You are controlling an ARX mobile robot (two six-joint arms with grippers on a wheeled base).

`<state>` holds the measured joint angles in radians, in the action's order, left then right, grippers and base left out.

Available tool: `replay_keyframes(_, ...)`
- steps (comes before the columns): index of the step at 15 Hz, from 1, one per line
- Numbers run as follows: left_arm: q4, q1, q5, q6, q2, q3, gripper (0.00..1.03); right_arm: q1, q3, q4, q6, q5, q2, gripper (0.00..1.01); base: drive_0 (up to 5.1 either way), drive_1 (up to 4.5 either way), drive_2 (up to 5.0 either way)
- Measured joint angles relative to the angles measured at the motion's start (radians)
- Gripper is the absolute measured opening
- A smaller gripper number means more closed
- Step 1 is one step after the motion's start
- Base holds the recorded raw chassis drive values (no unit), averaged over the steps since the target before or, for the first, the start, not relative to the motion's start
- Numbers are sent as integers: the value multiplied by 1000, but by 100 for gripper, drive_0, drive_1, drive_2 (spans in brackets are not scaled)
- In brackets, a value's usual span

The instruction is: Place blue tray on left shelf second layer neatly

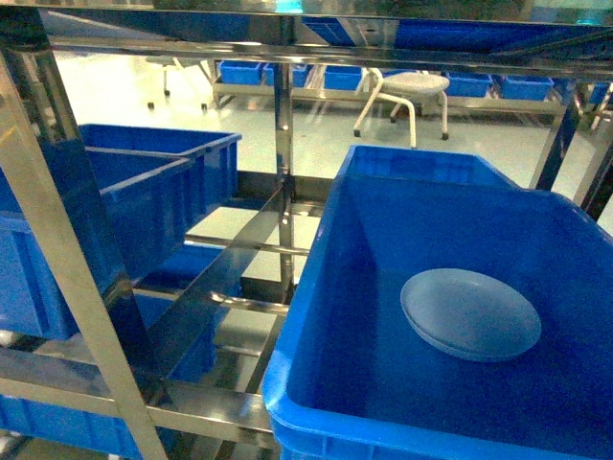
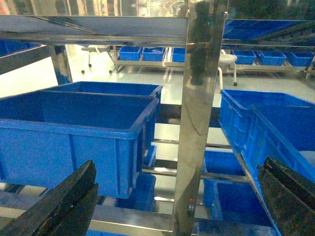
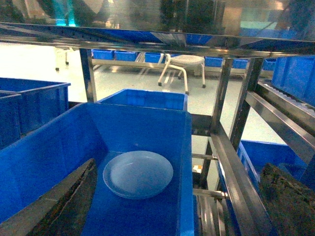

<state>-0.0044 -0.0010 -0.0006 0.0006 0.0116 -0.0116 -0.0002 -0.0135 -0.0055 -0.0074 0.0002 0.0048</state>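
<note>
The blue tray (image 1: pixel 469 313) is a pale round dish lying flat on the floor of a deep dark-blue crate (image 1: pixel 383 230) on the right bay of the steel rack. In the right wrist view the blue tray (image 3: pixel 138 174) lies ahead and left of my right gripper (image 3: pixel 177 206), which is open and empty, well short of the dish. The left shelf (image 1: pixel 230 251) is the rack's left bay of shiny rails, with crates on it. My left gripper (image 2: pixel 177 206) is open and empty, facing a steel post (image 2: pixel 199 123). Neither gripper shows in the head view.
Two dark-blue crates (image 1: pixel 124 201) stand on the left bay, seen close in the left wrist view as crates (image 2: pixel 78 132). Steel posts (image 1: pixel 57 249) and a rail overhead frame the bays. More crates sit on the tier below. A white stool (image 1: pixel 407 91) stands on the floor behind.
</note>
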Motion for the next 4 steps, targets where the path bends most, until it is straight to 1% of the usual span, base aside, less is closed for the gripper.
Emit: replay_keyframes(4, 0, 0, 0, 0, 0, 0, 98, 0, 0, 0, 0, 0, 0, 98, 0, 0, 0)
